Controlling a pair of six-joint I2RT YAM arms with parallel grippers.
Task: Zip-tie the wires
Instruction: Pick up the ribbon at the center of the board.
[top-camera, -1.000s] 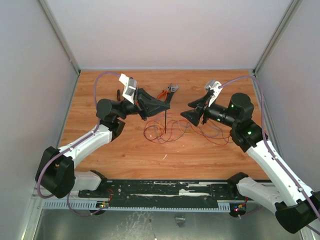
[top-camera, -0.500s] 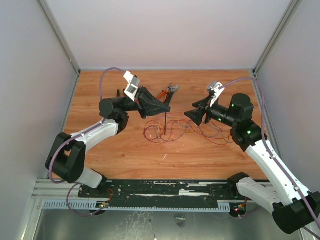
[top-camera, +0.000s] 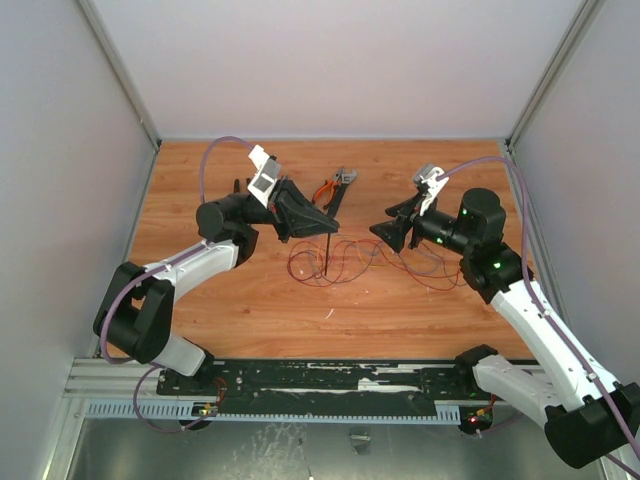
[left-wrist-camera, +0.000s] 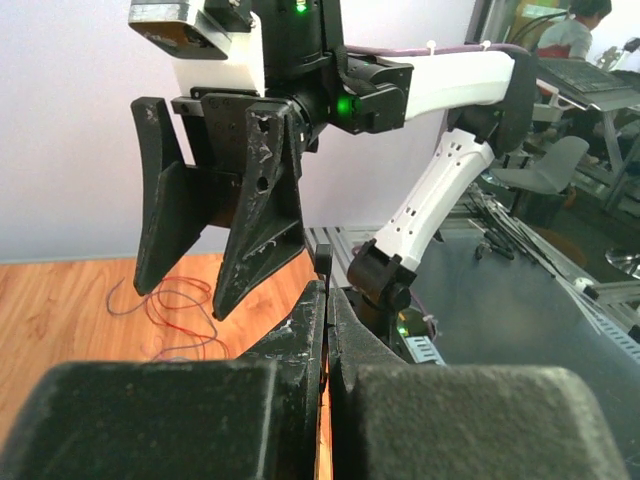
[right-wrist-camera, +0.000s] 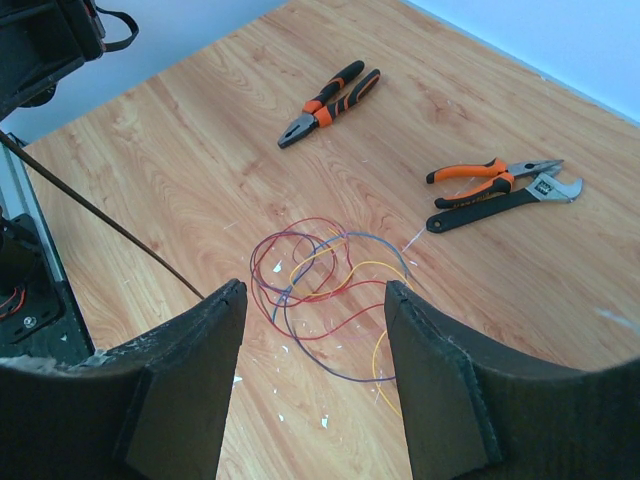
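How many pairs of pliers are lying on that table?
2. A black-and-orange pair lies on its own; an orange-handled pair lies right beside a wrench. Others might be hidden from view.

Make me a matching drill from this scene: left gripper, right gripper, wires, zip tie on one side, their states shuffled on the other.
1 left gripper
2 right gripper
3 wires
4 zip tie

A lying loose on the table
B open, holding nothing
C gripped at one end, pointing down
D shut on a strip

Pairs: 1-D, 2-B, 3-A, 4-C
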